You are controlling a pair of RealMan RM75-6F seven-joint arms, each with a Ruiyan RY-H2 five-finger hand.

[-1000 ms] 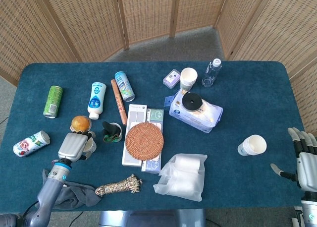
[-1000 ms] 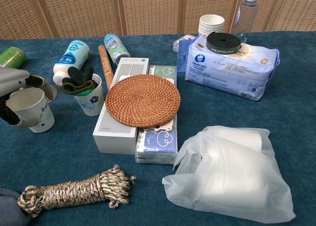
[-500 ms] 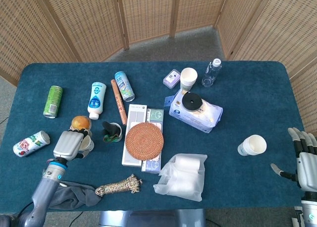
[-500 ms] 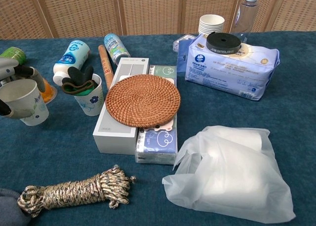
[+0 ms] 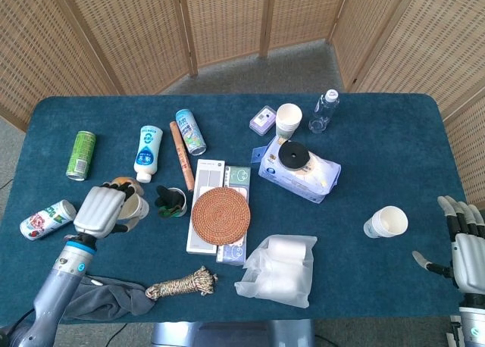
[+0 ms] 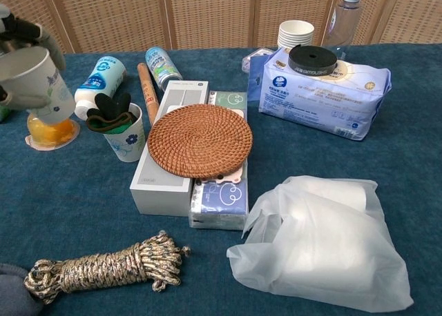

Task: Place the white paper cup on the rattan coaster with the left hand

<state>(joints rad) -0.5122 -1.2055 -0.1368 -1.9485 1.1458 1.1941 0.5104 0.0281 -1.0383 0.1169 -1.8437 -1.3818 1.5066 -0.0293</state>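
The left hand [image 5: 100, 210] grips the white paper cup [image 6: 36, 83] upright above the bench's [image 5: 394, 135] left edge, lifted to clear the clutter before the round woven rattan coaster [image 5: 220, 214], which lies on boxes mid-bench. The chest view shows the cup plainly; overhead, the hand partly hides it. The right hand [image 5: 464, 241] waits spread, holding nothing, at the right edge.

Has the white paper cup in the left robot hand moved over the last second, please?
Yes. The white paper cup has been lifted: it sat lower than the flowered cup beside it, and now hangs above the orange jelly cup.
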